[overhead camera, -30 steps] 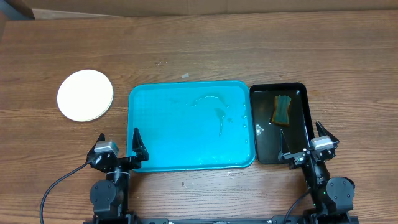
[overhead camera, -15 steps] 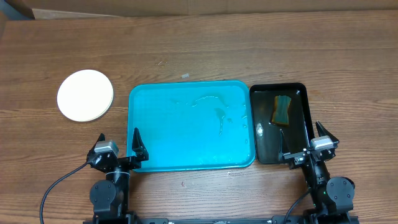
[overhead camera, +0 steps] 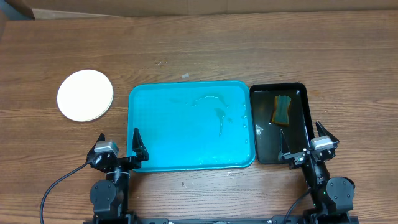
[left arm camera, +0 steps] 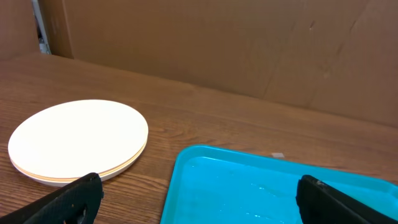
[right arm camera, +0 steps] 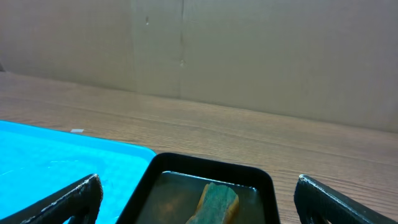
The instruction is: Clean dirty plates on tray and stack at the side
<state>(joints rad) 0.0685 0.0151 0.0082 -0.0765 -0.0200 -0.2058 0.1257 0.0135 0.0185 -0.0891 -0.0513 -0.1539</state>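
One stack of plates (overhead camera: 85, 95) sits at the far left of the wooden surface (overhead camera: 249, 50), well apart from the tray. From the left wrist we see a white plate on top with a pale yellowish rim beneath it; we cannot count the layers. The left pincer (overhead camera: 118, 142) hovers at the near-left corner of the turquoise tray (overhead camera: 186, 146), its fingers spread wide and holding nothing. Wet streaks glisten on the tray's floor. Just beside it on the right lies a narrower black tray (overhead camera: 301, 93) with a green-and-yellow sponge (overhead camera: 282, 110) in its far half. The right pincer (overhead camera: 300, 140) hangs over this black tray's near end, fingers likewise apart and gripping nothing.
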